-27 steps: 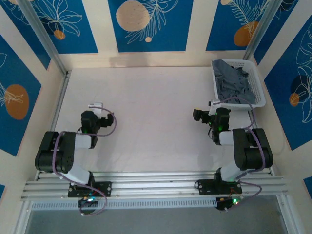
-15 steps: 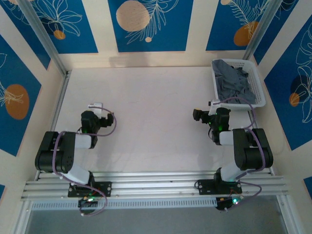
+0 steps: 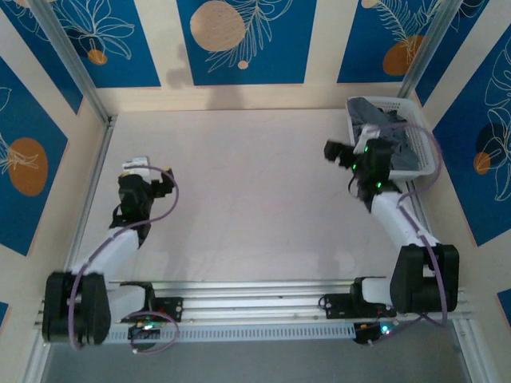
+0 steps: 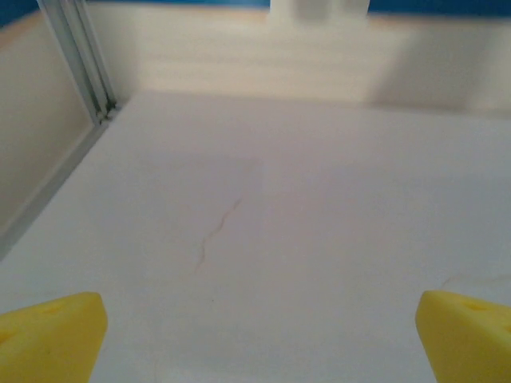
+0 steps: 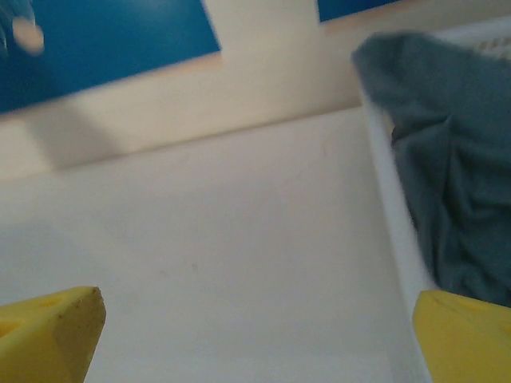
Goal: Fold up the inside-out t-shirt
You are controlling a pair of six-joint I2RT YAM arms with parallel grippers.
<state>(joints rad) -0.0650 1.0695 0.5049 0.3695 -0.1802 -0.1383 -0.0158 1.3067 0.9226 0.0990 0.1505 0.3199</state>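
The t-shirt (image 3: 409, 144) is slate-grey, plain and without print. It lies crumpled in a heap inside the white mesh basket (image 3: 383, 99), which stands at the far right corner of the table (image 3: 255, 183). The cloth makes many soft folds, and one part of it rises above the far rim of the basket. In the right wrist view, the t-shirt (image 5: 447, 175) fills the basket up to its white wall (image 5: 395, 207) and hangs a little over the top edge.

The right gripper (image 3: 373, 134) is at the near left side of the basket, above its edge. Its yellow fingers (image 5: 467, 335) stand wide apart, and between them is nothing, only the bare table. The right finger is in front of the basket wall; if it touches the wall or the cloth, I cannot tell.

The left gripper (image 3: 137, 163) is over the left side of the table, well apart from the basket. Its yellow fingers (image 4: 48, 335) are also spread wide and hold nothing.
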